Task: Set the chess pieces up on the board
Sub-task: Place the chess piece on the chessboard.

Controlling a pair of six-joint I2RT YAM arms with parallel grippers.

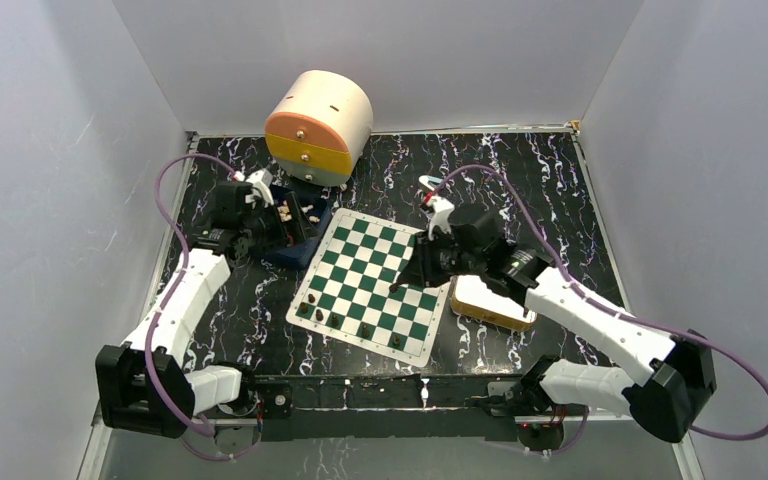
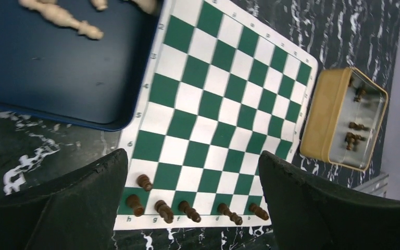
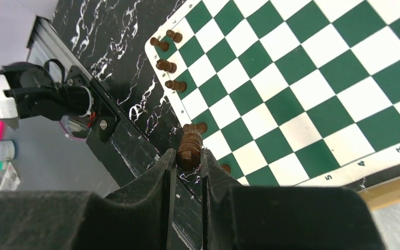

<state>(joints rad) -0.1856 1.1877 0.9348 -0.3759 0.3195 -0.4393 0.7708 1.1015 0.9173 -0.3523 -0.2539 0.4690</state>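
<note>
Top external view: the board (image 1: pixel 372 282) lies mid-table, with several dark pieces (image 2: pixel 187 211) standing along its near edge. The left gripper (image 2: pixel 192 172) hangs over the blue tray (image 2: pixel 57 78), left of the board, its jaws wide apart and empty. Pale pieces (image 2: pixel 67 21) lie in the tray. The right gripper (image 3: pixel 188 156), above the board's right side, pinches one dark piece (image 3: pixel 190 148). A tin (image 2: pixel 320 120) just beside the board's right edge holds more dark ones.
</note>
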